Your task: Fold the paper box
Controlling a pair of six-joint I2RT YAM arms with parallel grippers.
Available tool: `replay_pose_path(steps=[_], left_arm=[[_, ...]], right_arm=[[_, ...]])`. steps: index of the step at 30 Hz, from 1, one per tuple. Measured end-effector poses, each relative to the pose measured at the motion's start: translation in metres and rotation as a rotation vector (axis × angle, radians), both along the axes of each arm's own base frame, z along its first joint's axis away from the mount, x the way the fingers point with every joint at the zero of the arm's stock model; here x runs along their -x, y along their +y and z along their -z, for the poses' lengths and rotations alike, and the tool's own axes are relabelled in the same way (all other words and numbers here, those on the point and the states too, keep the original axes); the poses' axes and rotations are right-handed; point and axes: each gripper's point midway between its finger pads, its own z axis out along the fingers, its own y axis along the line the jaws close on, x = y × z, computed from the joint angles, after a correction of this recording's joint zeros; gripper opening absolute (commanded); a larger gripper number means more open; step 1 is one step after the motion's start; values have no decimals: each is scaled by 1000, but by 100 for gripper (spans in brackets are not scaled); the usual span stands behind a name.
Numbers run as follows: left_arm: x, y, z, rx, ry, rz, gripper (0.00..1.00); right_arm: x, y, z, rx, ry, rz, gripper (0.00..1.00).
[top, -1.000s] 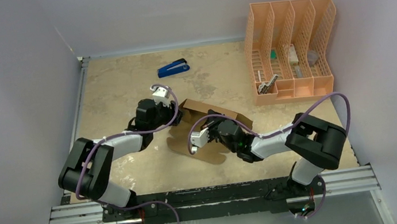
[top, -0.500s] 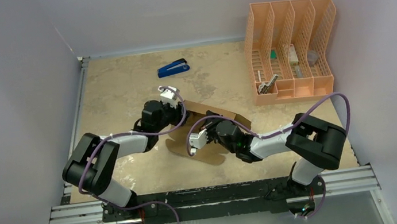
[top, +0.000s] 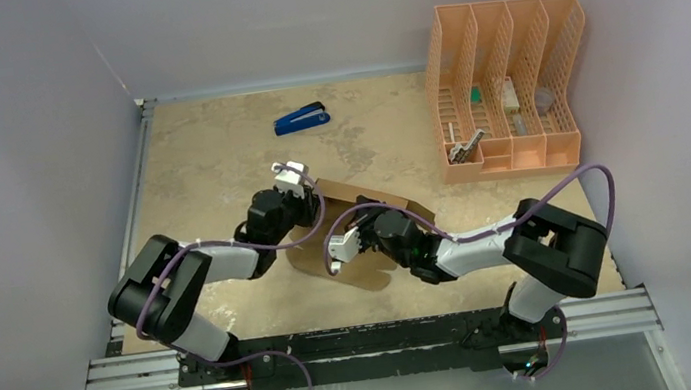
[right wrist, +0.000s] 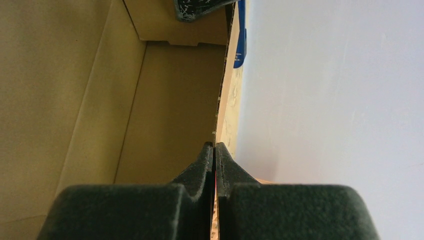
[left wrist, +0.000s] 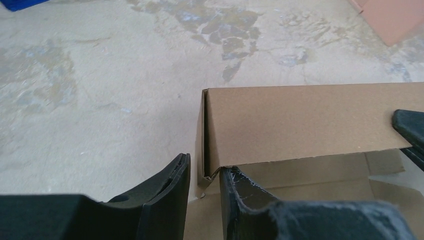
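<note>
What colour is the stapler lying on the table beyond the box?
The stapler is blue; the top external view shows it best.

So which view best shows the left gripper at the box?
Left wrist: the left gripper straddles the box corner up close. The top view shows it small, its jaws hidden under the wrist. The right wrist catches just one fingertip at the frame's top.

Light: soft and even from overhead; I find no glare. Shadows: faint, under both arms and beside the paper box [top: 379, 213] on the table [top: 205, 153]. Top view: sharp, dimmer at the near edge. Wrist views: my nearest fingers [left wrist: 165, 205] go soft; the right view's cardboard reads darker, yellowish.
</note>
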Motion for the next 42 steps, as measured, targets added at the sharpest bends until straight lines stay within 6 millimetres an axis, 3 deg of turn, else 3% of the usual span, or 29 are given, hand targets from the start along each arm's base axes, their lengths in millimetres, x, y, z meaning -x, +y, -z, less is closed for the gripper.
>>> replay_pose_path(steps=[9,18,42], left_arm=[[6,7,0,-8,-56,-145,30],[-3,11,6,26,-104,-293,33],[1,17,7,88,-149,-535,21]], right_arm=[[5,4,2,0,18,-23,0],[8,7,2,-1,31,-28,0],[12,10,3,-11,63,-46,0]])
